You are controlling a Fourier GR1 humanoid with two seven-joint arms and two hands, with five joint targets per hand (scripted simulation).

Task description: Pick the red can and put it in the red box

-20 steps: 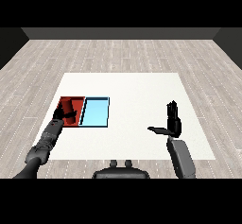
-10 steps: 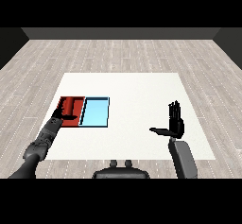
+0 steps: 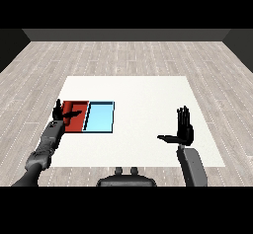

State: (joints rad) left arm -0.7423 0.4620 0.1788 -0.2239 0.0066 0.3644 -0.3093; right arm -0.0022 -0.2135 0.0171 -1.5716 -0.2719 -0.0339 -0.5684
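Since 1.0 s ago the right hand [image 3: 185, 129] has drifted slightly toward the right side of the desk and its fingers still point up; the left hand [image 3: 61, 111] has barely shifted and is at the red tray as before.

Head view, only 1 view available. White desk [image 3: 143, 95] on a grey plank floor [image 3: 128, 55]. 2 trays lie side by side, touching, on the left half of the desk: red tray [image 3: 76, 123] on the left, light blue tray [image 3: 100, 118] on the right. The blue tray's floor shows bare.

Left hand: over the left part of the red tray, fingers spread apart and pointing away from the robot, thumb stretched out to the right across the tray. Nothing is clamped in it. The grey left forearm [image 3: 47, 144] runs in from the lower left corner and crosses the desk's left edge.

Right hand: raised above the right half of the desk, well apart from both trays, palm upright, fingers straight and together pointing up, thumb sticking out to the left. It holds nothing. The right forearm [image 3: 193, 166] rises from the lower right.

Red can: I cannot pick it out anywhere; whether it sits in the red tray under the left hand cannot be told, since can and tray would share 1 colour.
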